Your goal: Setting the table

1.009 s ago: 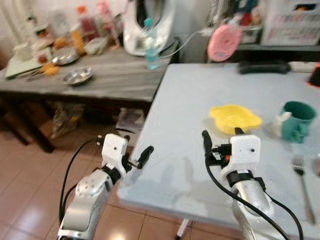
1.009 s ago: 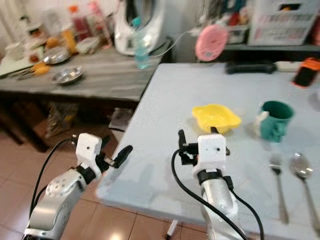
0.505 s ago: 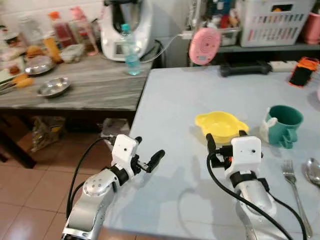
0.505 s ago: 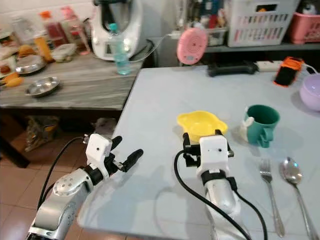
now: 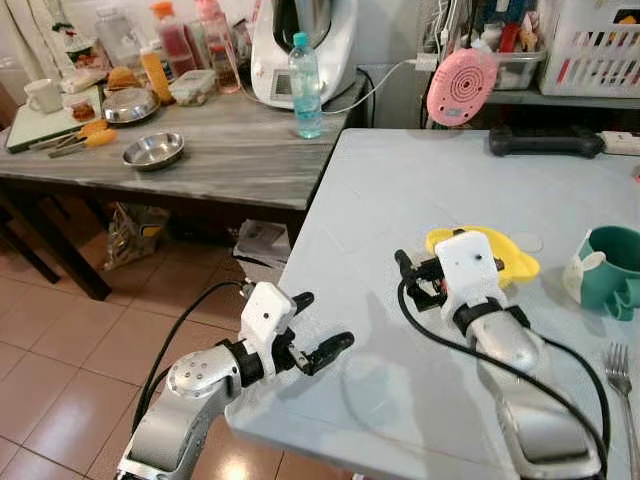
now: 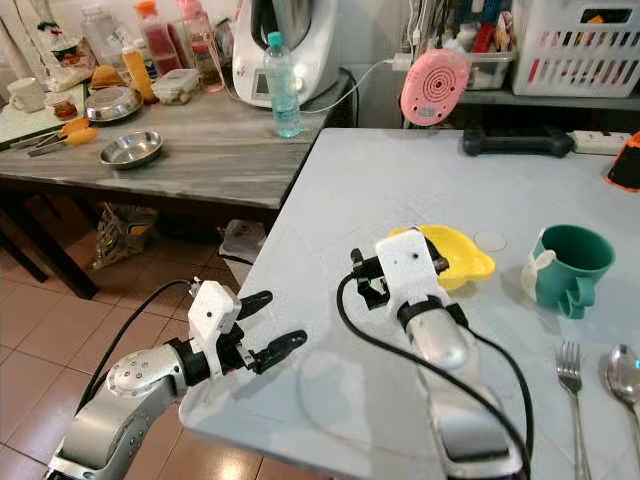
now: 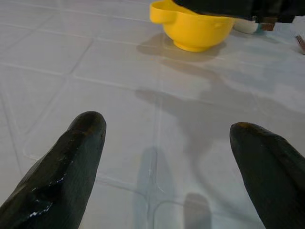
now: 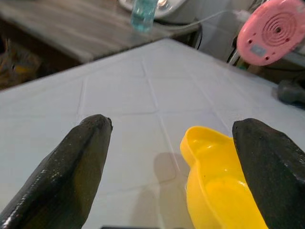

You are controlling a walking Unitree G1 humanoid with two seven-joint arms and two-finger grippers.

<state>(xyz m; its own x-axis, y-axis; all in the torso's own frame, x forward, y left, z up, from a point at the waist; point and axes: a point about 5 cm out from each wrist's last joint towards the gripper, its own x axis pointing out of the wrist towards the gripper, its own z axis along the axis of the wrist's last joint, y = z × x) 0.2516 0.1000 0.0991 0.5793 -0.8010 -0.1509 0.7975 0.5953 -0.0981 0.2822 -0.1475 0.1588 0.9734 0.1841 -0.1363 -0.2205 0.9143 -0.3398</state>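
Reaching over the pale desk (image 5: 400, 200), the right gripper (image 8: 174, 157) hung just short of the yellow bowl (image 5: 510, 258), its fingers (image 8: 78, 167) spread apart with the bowl's near rim between them. Left gripper (image 6: 268, 322) hovered at the desk's near corner, fingers (image 7: 62, 167) likewise wide apart and empty. A green mug (image 6: 568, 265) stood beside the bowl on its right, with a fork (image 6: 572, 395) and spoon (image 6: 624, 372) nearer the front edge.

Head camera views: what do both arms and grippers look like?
Both arms are silver metal with a white boxy wrist housing, a looping black cable, and two long black fingers. The left gripper and the right gripper match in build.
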